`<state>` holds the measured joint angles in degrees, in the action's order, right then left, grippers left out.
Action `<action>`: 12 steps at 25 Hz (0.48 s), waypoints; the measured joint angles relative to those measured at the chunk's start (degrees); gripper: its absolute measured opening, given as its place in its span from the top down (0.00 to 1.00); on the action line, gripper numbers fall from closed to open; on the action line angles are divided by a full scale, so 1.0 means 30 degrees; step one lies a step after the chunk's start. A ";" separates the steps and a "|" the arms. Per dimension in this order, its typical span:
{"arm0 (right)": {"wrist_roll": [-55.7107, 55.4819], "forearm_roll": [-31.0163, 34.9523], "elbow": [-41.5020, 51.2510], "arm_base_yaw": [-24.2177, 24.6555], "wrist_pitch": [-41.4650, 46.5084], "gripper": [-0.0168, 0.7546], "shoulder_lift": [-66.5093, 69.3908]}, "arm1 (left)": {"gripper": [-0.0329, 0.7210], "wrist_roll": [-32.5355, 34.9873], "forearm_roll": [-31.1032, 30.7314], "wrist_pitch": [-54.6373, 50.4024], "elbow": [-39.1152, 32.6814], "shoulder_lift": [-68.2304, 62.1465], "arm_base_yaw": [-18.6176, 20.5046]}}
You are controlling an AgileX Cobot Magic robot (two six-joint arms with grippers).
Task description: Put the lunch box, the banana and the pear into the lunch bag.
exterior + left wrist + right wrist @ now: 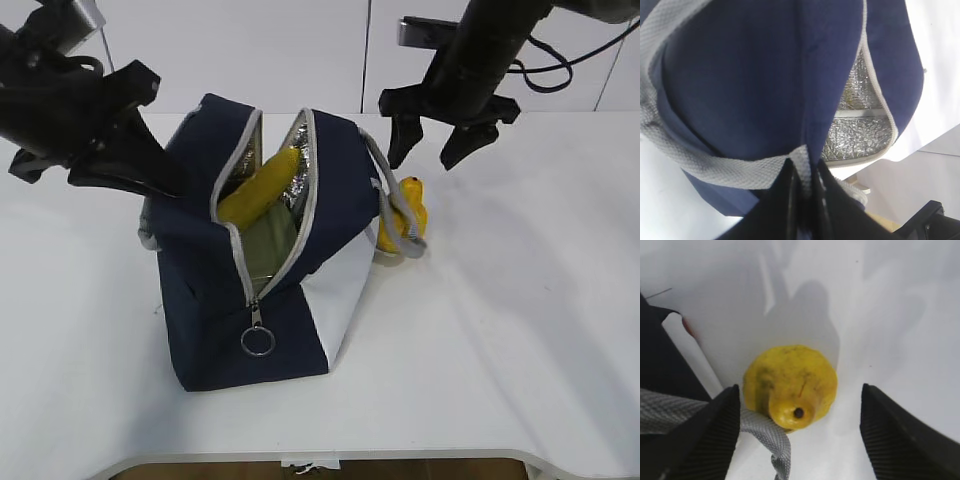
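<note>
The navy lunch bag (215,300) stands open on the white table. The banana (258,185) leans inside it, over the lunch box's sage-green lid (272,245). The pear (410,210) stands on the table just right of the bag, with a grey handle (385,185) looped against it. My left gripper (165,185) is shut on the bag's left edge and handle strap (801,172), holding that side. My right gripper (430,150) hangs open above the pear. In the right wrist view the pear (790,385) sits between the spread fingers (705,435), the handle (770,435) touching its near side.
The table (520,330) is white, with its front edge at the bottom of the exterior view. The bag's zipper pull ring (257,341) hangs at the front. The silver lining (860,135) shows in the left wrist view.
</note>
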<state>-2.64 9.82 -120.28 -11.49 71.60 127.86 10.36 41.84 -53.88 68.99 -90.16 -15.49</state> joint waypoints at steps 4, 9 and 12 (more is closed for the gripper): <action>0.0000 0.0328 0.0000 0.0000 0.0000 0.24 0.0241 | 0.94 0.0000 -0.0027 -0.0066 0.0000 0.0000 0.0000; 0.0000 0.0656 0.0000 0.0000 -0.0033 0.24 0.0711 | 0.94 0.0000 -0.0027 -0.0125 0.0000 0.0000 0.0000; 0.0000 0.0741 0.0000 0.0000 -0.0069 0.24 0.0889 | 0.94 0.0000 -0.0027 -0.0156 0.0000 0.0000 0.0000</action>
<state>-2.64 12.05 -120.28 -11.49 71.39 130.52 10.36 41.76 -54.35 68.99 -90.16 -15.49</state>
